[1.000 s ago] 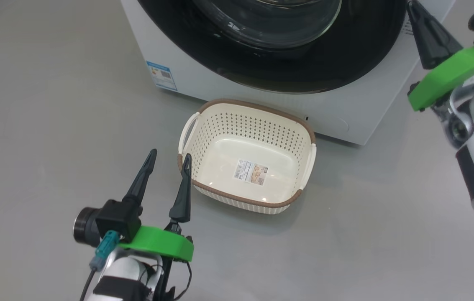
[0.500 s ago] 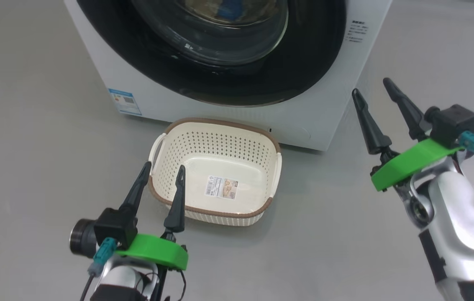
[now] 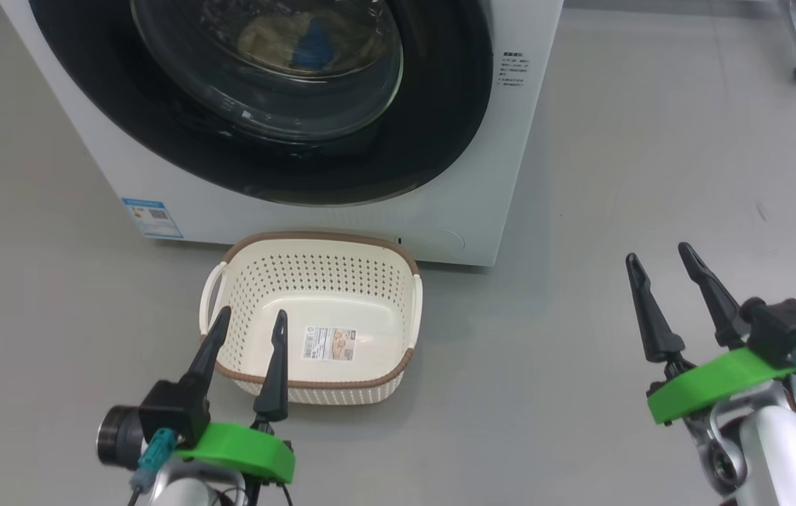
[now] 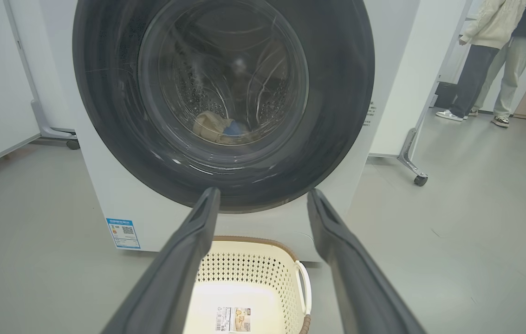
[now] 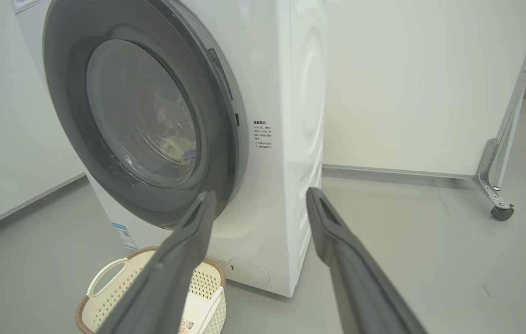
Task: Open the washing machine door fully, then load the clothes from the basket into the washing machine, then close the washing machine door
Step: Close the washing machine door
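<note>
Brown-rimmed cream perforated basket (image 3: 313, 275); white washing machine (image 3: 503, 176); glossy black door (image 3: 440, 105)

My right gripper (image 5: 258, 197) has its two fingers (image 5: 184, 250) wide apart, nothing between them. The washing machine (image 5: 297, 139) is at twelve o'clock, its door (image 5: 65, 139) shut at ten. Clothes (image 5: 174, 146) show behind the glass. The basket (image 5: 105, 301) sits at seven
</note>
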